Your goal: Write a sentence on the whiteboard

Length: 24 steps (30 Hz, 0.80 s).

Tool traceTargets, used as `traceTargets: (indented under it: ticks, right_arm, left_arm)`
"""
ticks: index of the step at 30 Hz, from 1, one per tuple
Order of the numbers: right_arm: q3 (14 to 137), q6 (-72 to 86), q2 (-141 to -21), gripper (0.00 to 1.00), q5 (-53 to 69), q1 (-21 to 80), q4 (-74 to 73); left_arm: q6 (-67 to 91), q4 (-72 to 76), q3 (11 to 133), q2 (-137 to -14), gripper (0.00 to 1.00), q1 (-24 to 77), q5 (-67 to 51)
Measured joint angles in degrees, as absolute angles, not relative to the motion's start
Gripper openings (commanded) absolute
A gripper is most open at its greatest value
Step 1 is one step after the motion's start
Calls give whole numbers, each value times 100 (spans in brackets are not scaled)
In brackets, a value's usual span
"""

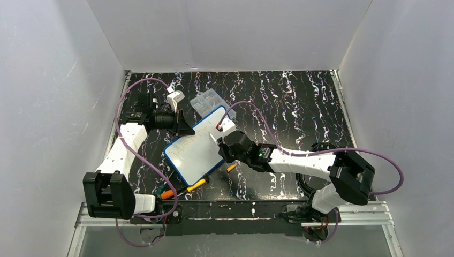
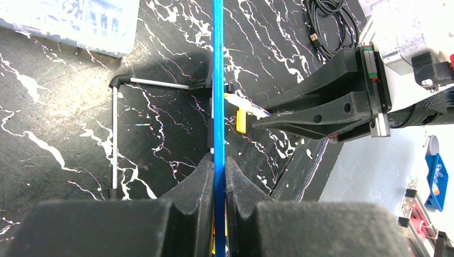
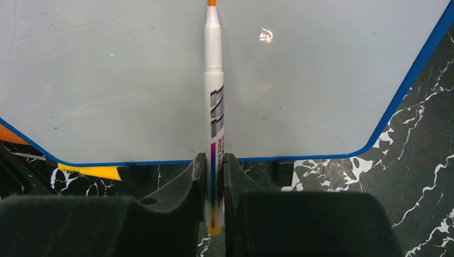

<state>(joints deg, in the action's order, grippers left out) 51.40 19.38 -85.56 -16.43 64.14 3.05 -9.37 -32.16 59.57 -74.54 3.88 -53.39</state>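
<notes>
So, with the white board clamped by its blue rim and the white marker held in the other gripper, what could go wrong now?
1. The left gripper pinches only the thin blue rim of the white rectangular whiteboard; pen pressure may swing or slip it.
2. The right gripper holds the white orange-tipped marker near its tail, so the tip could tilt off line.
</notes>
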Motion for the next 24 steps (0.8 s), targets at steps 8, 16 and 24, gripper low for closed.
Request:
traceTargets:
  ticks: [8, 16, 24]
  right_arm:
    - [5247, 1909, -8560, 1, -1750, 6414, 266]
    - [5347, 1868, -8567, 1, -1793, 6412, 266]
    - [5356, 1774, -8436, 1, -1852, 6407, 263]
  left_arm:
    - [-937, -3216, 5957, -7454, 0, 388, -5339]
    - [-937, -3218, 5957, -7450, 0, 388, -5339]
    - [-934, -3218, 5957, -7450, 0, 388, -5341]
